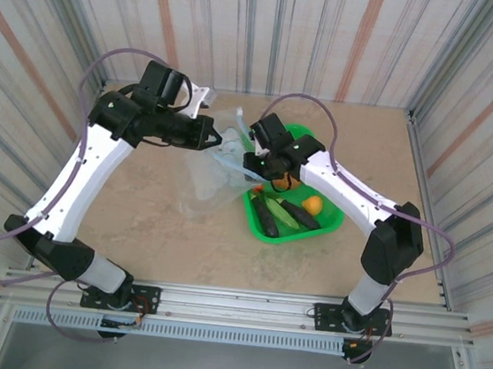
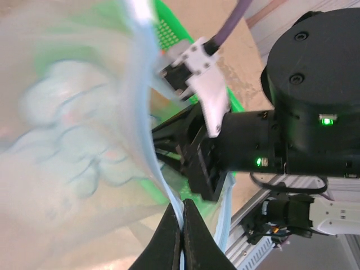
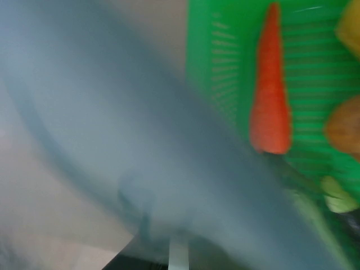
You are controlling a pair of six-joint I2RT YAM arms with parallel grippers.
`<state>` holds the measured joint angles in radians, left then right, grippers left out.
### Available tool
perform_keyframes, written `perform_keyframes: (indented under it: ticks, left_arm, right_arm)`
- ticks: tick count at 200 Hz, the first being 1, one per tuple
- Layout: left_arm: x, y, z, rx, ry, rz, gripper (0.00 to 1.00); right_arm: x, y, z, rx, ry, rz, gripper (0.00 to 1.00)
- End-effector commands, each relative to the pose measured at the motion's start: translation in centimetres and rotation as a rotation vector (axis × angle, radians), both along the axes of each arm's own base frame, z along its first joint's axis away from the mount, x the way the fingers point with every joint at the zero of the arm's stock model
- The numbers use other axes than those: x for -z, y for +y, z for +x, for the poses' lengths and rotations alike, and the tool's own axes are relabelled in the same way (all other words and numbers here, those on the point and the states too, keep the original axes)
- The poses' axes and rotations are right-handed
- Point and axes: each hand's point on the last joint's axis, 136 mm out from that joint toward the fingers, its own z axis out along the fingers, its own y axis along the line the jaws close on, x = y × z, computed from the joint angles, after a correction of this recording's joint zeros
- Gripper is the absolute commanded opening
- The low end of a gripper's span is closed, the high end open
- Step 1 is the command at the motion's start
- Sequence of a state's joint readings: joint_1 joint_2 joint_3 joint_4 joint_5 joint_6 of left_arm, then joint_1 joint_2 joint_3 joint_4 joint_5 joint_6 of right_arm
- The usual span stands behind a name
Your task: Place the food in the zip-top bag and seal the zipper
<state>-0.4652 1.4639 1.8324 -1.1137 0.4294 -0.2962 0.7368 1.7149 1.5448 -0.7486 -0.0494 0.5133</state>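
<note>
The clear zip-top bag (image 1: 204,178) hangs crumpled between both grippers, left of the green basket. My left gripper (image 1: 214,136) is shut on the bag's light-blue zipper (image 2: 147,112), the strip pinched between its fingertips (image 2: 181,211). My right gripper (image 1: 251,163) is at the bag's mouth over the basket's left edge. Blurred bag film (image 3: 140,140) covers its jaws, so their state is unclear. Food lies in the basket: an orange carrot (image 3: 271,84), a round orange fruit (image 1: 313,205), a green cucumber (image 1: 297,213) and dark long pieces (image 1: 265,216).
The green mesh basket (image 1: 335,220) stands right of centre on the beige table. Striped walls close in the back and both sides. The right arm's black wrist (image 2: 309,112) is close in front of my left gripper. A metal rail (image 1: 233,303) runs along the near edge.
</note>
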Motion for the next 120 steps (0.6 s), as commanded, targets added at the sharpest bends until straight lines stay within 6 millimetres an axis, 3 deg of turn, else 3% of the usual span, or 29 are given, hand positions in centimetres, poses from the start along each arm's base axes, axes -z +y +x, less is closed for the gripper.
perform_keyframes:
  ticks: [1,30,48,74,101,120]
  left_arm:
    - [-1.2,1.6,-1.4,-0.001,-0.038,0.049,0.00]
    - [-0.5,0.3,-1.6,0.039,0.002,0.015,0.00]
    - [0.4,-0.3,-1.6,0.057,0.024,0.017,0.00]
    - [1.3,-1.1,-1.7,0.083,0.049,0.022,0.00]
    - [2.7,-0.5,-1.2,0.069,0.055,0.075,0.00]
    - [4.7,0.5,-0.2,0.037,0.104,0.092,0.00]
  right_arm:
    - [-0.9,-2.7,1.0,0.092,-0.056,-0.032,0.15]
    - [-3.0,1.5,-1.0,-0.074,-0.053,0.123,0.27]
    - [-4.8,3.0,-1.6,-0.113,-0.073,0.200,0.36]
    - [-6.7,3.7,-1.8,-0.130,-0.079,0.251,0.68]
    - [-10.1,4.1,-2.8,-0.195,-0.122,0.345,0.71]
    - [-12.4,3.3,-3.3,-0.209,-0.147,0.403,0.69]
